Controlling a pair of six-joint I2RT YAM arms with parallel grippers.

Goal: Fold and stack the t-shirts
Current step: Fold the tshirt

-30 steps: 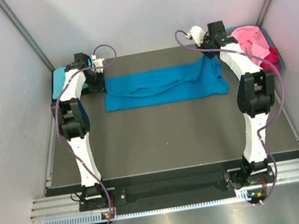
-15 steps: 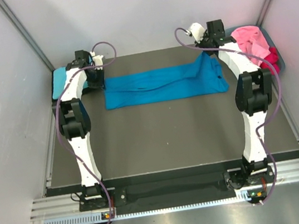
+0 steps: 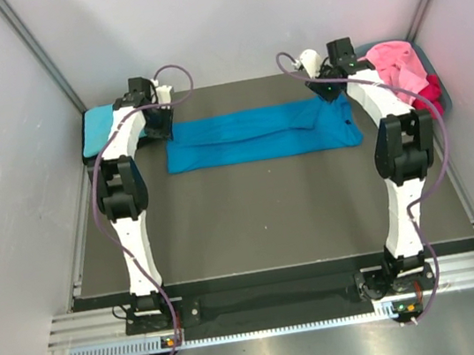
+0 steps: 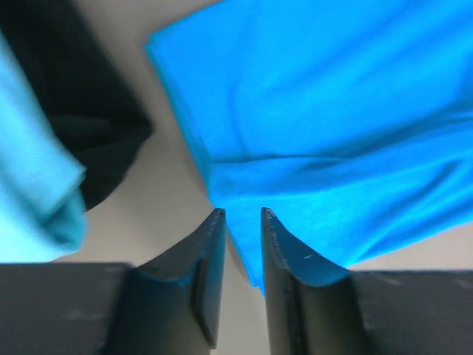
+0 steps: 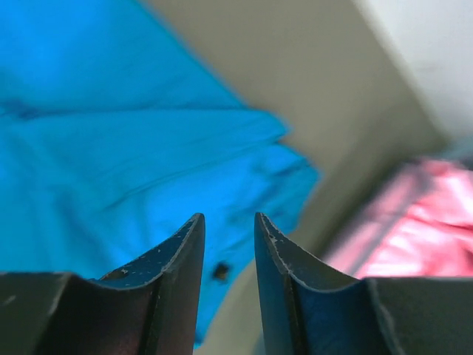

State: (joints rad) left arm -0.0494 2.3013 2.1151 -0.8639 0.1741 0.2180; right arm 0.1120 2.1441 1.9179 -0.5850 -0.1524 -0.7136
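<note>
Blue t-shirt (image 3: 257,134) laid flat as a long band across the far part of the table (image 3: 270,217). Pink t-shirts (image 3: 397,64) heaped at far right, with a crimson t-shirt (image 3: 428,93) at their near edge. Turquoise t-shirt (image 3: 100,125) seen at far left. Left gripper (image 4: 242,214) held over the blue shirt's left corner, fingers slightly apart, nothing clamped. Right gripper (image 5: 228,218) held over its right end, fingers likewise slightly apart.

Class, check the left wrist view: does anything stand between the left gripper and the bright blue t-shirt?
Nothing visible does. The left gripper hangs right at the edge of the blue t-shirt, jaws slightly parted and empty.
</note>
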